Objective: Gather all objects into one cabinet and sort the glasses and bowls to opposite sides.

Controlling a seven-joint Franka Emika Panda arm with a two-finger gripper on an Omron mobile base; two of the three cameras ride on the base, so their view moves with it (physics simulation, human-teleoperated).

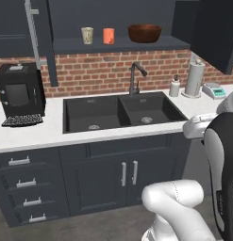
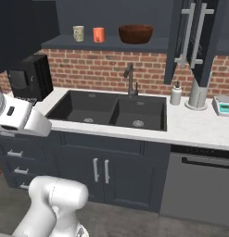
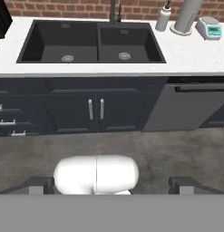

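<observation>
I see an open cabinet shelf (image 1: 89, 46) above the sink carrying three things in a row: a beige speckled tumbler (image 1: 87, 35) toward its left end, an orange tumbler (image 1: 108, 36) just beside it, and a wide reddish-brown bowl (image 1: 145, 33) further right. Below, the white counter (image 1: 47, 127) bears a black coffee machine (image 1: 19, 93) at its left end; right of the sink stand a soap dispenser (image 1: 174, 86), a paper towel roll (image 1: 195, 79) and a kitchen scale (image 1: 213, 90).

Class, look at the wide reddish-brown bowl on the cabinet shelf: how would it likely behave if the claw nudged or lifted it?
The reddish-brown bowl looks glossy, so probably slippery to pinch. Its broad, low shape suggests it would slide rather than tip. It is far wider than the orange tumbler, so gripping its rim seems likelier than spanning it.
</observation>
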